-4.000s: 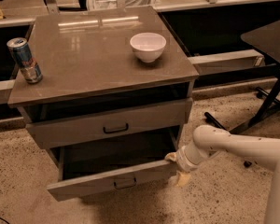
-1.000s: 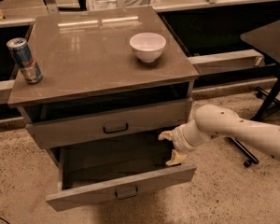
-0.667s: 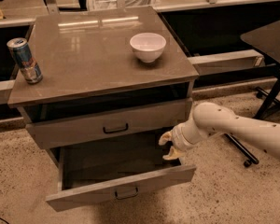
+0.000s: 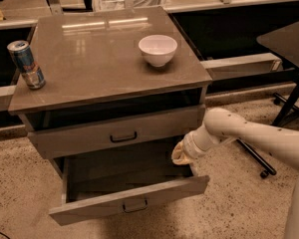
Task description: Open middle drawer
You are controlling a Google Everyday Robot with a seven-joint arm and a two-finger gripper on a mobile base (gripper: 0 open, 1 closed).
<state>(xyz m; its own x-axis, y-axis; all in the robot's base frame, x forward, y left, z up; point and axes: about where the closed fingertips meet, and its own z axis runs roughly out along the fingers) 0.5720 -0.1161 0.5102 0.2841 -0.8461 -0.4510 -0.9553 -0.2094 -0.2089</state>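
Pincer (image 4: 181,156) higher than before, just beneath right end of upper drawer (image 4: 79,139)

Smooth cream jaws below the matt wooden upper drawer (image 4: 74,141); glossy cabinet top (image 4: 99,63), glazed bowl (image 4: 158,49).

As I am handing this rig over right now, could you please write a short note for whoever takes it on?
The gripper hangs over the right rear part of the middle drawer, just under the right end of the upper drawer, clear of the black handle.
The middle drawer is pulled well out, its inside showing.
Done: the opening itself, by the look of it.
Left: probably only to draw the arm clear without nudging the drawer.
A white bowl and a drink can stand on the cabinet top.
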